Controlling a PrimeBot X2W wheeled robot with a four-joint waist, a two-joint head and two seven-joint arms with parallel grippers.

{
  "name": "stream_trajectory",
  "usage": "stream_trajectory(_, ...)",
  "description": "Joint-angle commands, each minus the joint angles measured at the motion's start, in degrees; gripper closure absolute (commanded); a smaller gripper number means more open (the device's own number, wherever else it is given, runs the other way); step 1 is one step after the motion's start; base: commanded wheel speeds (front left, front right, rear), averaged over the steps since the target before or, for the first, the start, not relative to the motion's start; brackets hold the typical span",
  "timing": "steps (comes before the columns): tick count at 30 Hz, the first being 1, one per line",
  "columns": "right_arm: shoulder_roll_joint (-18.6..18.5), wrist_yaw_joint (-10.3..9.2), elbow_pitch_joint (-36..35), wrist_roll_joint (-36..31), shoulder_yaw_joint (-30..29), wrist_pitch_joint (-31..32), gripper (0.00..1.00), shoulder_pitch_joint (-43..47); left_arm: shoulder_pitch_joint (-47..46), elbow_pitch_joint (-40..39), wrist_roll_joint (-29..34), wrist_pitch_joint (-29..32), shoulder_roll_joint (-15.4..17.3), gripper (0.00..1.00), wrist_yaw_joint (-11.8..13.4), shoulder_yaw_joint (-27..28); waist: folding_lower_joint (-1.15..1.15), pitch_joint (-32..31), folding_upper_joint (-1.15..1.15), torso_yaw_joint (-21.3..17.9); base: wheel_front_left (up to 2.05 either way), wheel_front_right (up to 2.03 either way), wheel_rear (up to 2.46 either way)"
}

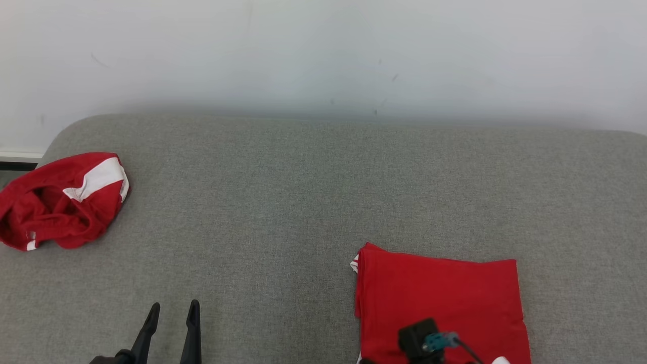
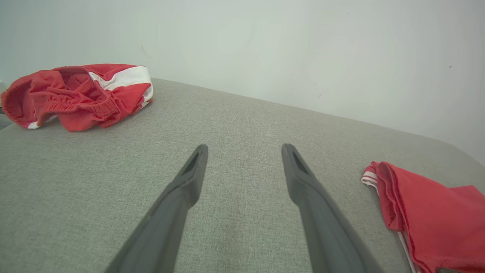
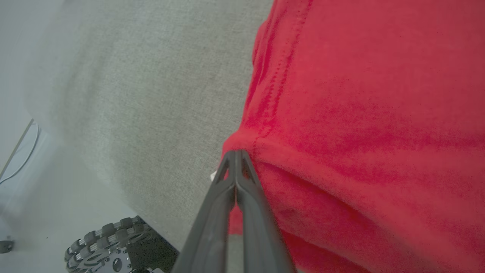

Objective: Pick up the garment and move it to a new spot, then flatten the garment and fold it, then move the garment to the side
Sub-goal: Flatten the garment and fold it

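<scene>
Cloth on grey padded surface, white wall behind. At near right, folded red garment lying flat, roughly rectangular, thin white trim peeping out at its far-left corner. Left edge doubled over, layers stacked.

On a stitched edge of that cloth, right jaws closed tight, tips pressed together, fabric puckered into a small ridge right at the tips, so a pinch on the edge. In the head view, right wrist camera over the garment's near edge, the jaws themselves out of the picture, past its bottom edge.

At near left, left jaws spread wide, holding nothing, low over bare grey surface, pointing toward the far side, well apart from both pieces of cloth.

At far left, crumpled red-and-white garment bunched in a heap by the surface's rounded corner, elastic waistband gaping, broad white stripe on top. Wide stretch of bare surface between the two garments.

In the right wrist view, pale floor below the surface's edge, ridged wheel of the robot's base at bottom left, thin white cable along the floor.
</scene>
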Motion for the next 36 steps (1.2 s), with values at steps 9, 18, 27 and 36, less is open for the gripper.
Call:
stream_trajectory(9, -0.1, -0.12, -3.9, 3.6, 2.7, -3.9, 0.94, 2.1, 0.0, 0.6, 0.4, -0.6, -0.3, 0.00, 0.4, 0.7, 0.00, -0.4, 0.00, -0.5, 0.00, 0.00, 0.00)
stream_trajectory(18, -0.1, -0.12, -6.9, 1.9, -16.9, -16.1, 0.00, 4.0, 1.5, 0.0, 2.3, -1.0, -1.0, 0.00, 1.1, 1.7, 0.00, -3.4, 0.00, -1.7, 0.00, 0.00, 0.00)
stream_trajectory(27, 0.0, -0.12, -11.0, 2.2, -29.3, -22.7, 0.00, 5.6, 1.6, -1.8, 4.9, -1.0, -3.0, 0.00, 0.4, 5.5, 0.00, -6.1, 0.00, -2.4, 0.00, 0.00, 0.00)
stream_trajectory(36, 0.0, -0.12, -7.5, -0.4, -29.3, -28.5, 0.00, 7.9, 1.7, 1.6, 9.1, -1.0, -6.7, 0.00, -6.1, 10.1, 0.00, -8.5, 0.00, -2.7, 0.00, 0.00, 0.00)
